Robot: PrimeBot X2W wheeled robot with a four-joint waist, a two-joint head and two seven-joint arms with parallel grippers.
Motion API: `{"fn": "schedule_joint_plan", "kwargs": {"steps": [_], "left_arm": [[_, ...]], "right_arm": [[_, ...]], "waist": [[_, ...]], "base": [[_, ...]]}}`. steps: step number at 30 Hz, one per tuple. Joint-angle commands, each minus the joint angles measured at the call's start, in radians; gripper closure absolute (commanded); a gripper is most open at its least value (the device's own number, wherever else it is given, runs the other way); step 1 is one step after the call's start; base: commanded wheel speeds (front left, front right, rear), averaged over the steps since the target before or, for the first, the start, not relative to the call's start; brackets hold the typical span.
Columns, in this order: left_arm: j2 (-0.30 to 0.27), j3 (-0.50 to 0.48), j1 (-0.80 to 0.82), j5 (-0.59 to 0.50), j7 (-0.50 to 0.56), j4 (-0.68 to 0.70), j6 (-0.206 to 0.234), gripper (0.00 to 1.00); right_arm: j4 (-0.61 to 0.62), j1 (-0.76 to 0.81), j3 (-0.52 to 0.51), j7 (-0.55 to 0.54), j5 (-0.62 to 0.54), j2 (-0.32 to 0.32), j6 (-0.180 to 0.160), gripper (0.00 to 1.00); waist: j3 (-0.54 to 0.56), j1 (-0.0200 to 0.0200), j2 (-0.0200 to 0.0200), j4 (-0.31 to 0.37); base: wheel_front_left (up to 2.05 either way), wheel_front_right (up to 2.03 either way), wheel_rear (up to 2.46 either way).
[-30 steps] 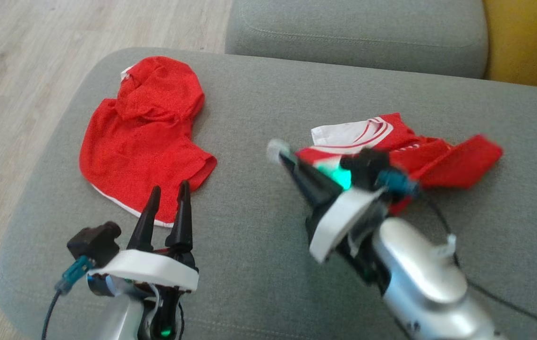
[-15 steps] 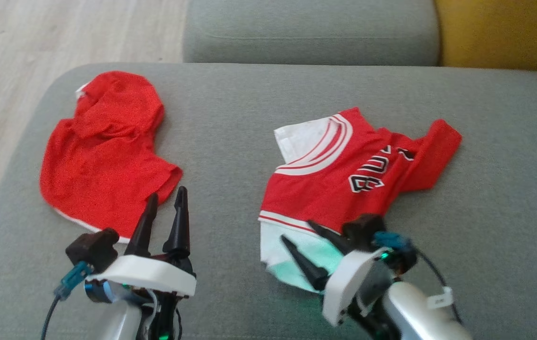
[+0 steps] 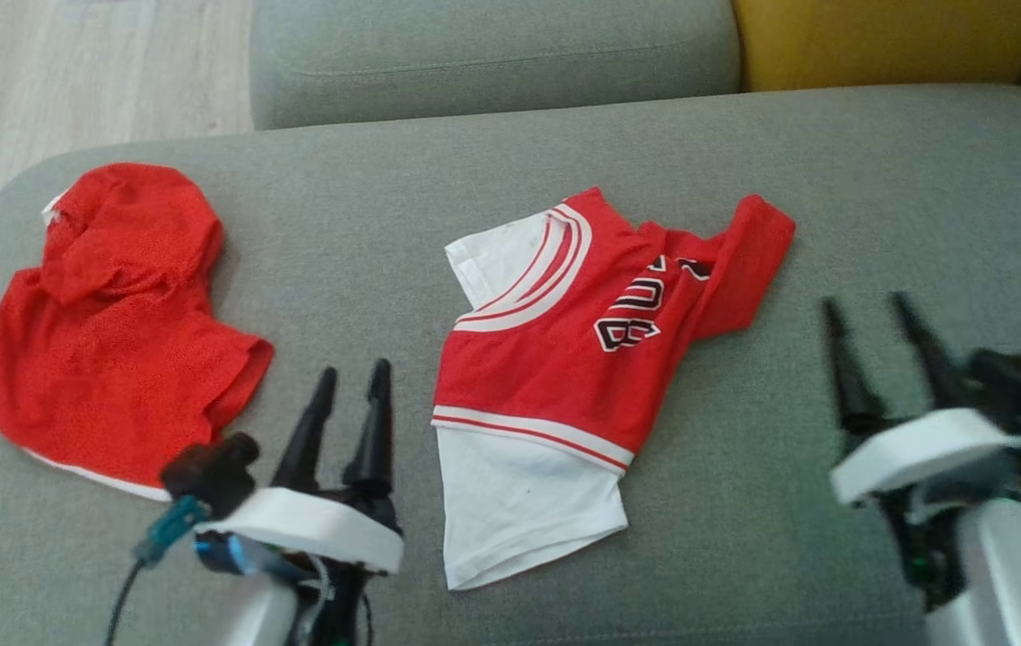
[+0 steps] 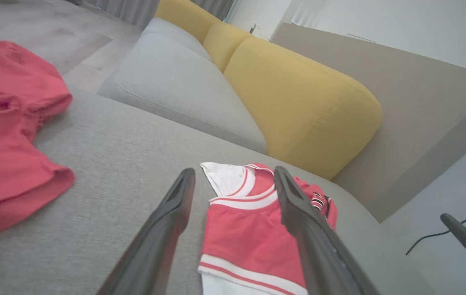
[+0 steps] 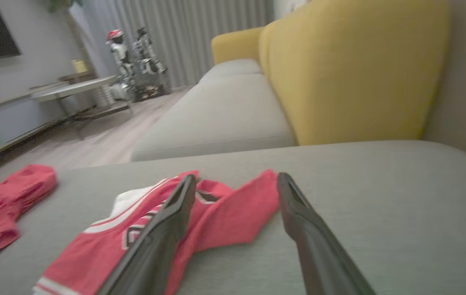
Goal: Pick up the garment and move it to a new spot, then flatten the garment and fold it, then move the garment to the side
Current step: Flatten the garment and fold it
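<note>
Rumpled jersey [image 3: 555, 359] on sofa seat [image 3: 744, 520], between left jaws and right jaws, both wide and empty. Apparently moved already; flattening step in hand. Next move likely: reach inward, pinch hem [image 3: 528, 538] and folded sleeve [image 3: 748, 260], draw apart.

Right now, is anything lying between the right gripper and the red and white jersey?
Nothing visible does. The right gripper is open, off to the right of the jersey, with just bare grey cushion between them. The other red garment lies well away on the jersey's far side, at the cushion's left end.
</note>
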State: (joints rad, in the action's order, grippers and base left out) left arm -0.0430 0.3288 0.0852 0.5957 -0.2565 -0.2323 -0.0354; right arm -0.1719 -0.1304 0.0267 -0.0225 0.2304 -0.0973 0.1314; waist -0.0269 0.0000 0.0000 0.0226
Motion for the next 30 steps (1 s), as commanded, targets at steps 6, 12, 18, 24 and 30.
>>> {"fn": "schedule_joint_plan", "kwargs": {"steps": [6, 12, 18, 24, 30], "left_arm": [[-0.007, 0.114, 0.043, 0.043, -0.005, -0.036, -0.021, 0.00], [-0.007, 0.202, 0.056, 0.052, 0.033, -0.115, -0.010, 0.00], [-0.019, 0.234, 0.077, 0.009, 0.108, -0.208, 0.065, 0.00], [-0.034, 0.254, 0.092, -0.023, 0.171, -0.255, 0.123, 0.00], [-0.037, 0.283, 0.102, -0.036, 0.230, -0.289, 0.141, 0.00]], "right_arm": [[0.091, 0.001, -0.132, 0.052, -0.047, 0.043, -0.001, 0.00], [0.091, 0.001, -0.141, 0.061, -0.038, 0.046, -0.001, 0.00], [0.067, -0.006, -0.126, 0.082, -0.010, 0.047, -0.001, 0.00], [0.044, -0.015, -0.116, 0.098, -0.002, 0.047, -0.001, 0.00], [0.028, -0.033, -0.110, 0.112, 0.008, 0.047, -0.001, 0.00]], "waist": [[-0.014, 0.0000, 0.0000, 0.018], [-0.022, 0.0000, 0.0000, 0.021], [-0.032, 0.0000, 0.0000, 0.023], [-0.036, 0.0000, 0.0000, 0.023], [-0.039, 0.0000, 0.0000, 0.033]], "base": [[0.00, 0.00, 0.00], [0.00, 0.00, 0.00], [0.00, 0.00, 0.00], [0.00, 0.00, 0.00], [0.00, 0.00, 0.00]]}}
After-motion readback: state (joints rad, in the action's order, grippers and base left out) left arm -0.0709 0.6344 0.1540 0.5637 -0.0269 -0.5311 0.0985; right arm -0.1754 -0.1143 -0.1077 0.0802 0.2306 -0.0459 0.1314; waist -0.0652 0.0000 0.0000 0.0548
